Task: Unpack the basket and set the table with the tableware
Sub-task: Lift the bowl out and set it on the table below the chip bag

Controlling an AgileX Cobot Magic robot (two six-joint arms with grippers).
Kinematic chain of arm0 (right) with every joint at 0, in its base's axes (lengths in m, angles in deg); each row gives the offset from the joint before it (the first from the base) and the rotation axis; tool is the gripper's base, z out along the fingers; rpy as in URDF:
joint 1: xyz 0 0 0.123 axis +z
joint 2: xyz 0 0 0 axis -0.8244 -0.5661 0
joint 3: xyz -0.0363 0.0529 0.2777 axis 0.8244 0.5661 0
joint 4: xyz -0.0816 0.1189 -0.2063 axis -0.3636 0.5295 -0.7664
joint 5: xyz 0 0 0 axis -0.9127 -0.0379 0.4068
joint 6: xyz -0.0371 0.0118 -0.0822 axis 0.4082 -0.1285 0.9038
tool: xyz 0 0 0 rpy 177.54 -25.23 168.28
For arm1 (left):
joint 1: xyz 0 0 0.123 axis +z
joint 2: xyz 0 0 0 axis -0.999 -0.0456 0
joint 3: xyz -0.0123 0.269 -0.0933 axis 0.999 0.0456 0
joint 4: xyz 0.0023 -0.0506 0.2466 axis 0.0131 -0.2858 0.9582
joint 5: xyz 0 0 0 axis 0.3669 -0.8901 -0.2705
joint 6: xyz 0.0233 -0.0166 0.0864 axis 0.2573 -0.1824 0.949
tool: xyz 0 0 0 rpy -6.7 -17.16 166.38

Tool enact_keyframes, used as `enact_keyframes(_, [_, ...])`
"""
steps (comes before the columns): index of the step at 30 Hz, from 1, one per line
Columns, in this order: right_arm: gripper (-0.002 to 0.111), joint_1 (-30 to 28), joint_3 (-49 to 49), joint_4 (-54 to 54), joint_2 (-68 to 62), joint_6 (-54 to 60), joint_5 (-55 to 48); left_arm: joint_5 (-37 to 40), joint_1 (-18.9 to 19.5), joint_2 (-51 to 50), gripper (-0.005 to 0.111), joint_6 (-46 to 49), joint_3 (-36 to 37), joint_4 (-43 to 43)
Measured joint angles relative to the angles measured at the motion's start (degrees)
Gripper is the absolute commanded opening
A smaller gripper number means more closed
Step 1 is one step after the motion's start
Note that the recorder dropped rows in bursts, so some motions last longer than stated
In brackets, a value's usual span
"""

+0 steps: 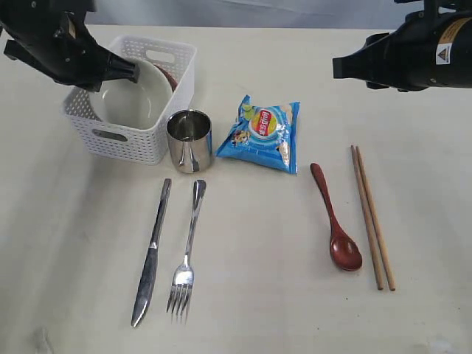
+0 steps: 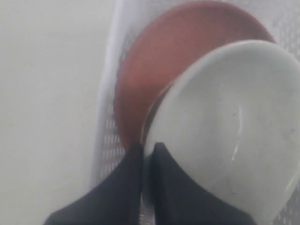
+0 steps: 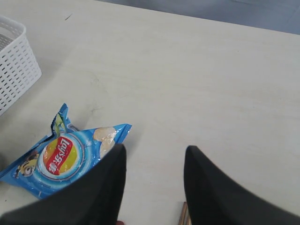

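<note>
The cream bowl is being pinched at its rim by the left gripper, jaws clamped on it, inside the basket, where it is leaning against the plate. It is best being lifted straight up and slowly, so that the plate is not being dragged along. The right gripper is being held apart and empty above the surface.

Blue chip bag lies flat, label up, apparently unopened
</note>
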Motion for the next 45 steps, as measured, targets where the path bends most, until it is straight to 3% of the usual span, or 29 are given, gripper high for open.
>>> enact_keyframes(12, [0.040,0.00,0.00,0.00,0.00,0.00,0.00,3.84,0.00,14.57,0.000,0.00,0.00,0.04])
enact_keyframes(17, [0.040,0.00,0.00,-0.24,0.00,0.00,-0.16,5.29,-1.31,21.73,0.000,6.12,2.82,-6.63])
enact_keyframes(24, [0.040,0.00,0.00,-1.58,0.00,0.00,-2.04,1.81,-9.14,29.00,0.000,18.94,12.01,-23.06])
enact_keyframes(34, [0.040,0.00,0.00,-4.32,0.03,-1.24,-6.22,-4.94,-21.46,30.14,0.000,21.31,19.90,-34.68])
enact_keyframes(38, [0.040,0.00,0.00,-15.42,0.03,-11.44,-11.60,-5.92,-26.41,25.57,0.000,21.31,19.89,-38.64])
enact_keyframes(42, [0.040,0.00,0.00,-25.74,0.13,-23.36,-15.64,-6.31,-27.50,17.90,0.000,21.31,19.89,-41.96])
enact_keyframes(45, [0.040,0.00,0.00,-26.70,0.13,-24.69,-15.66,-7.24,-28.91,14.36,0.000,21.31,19.79,-42.63])
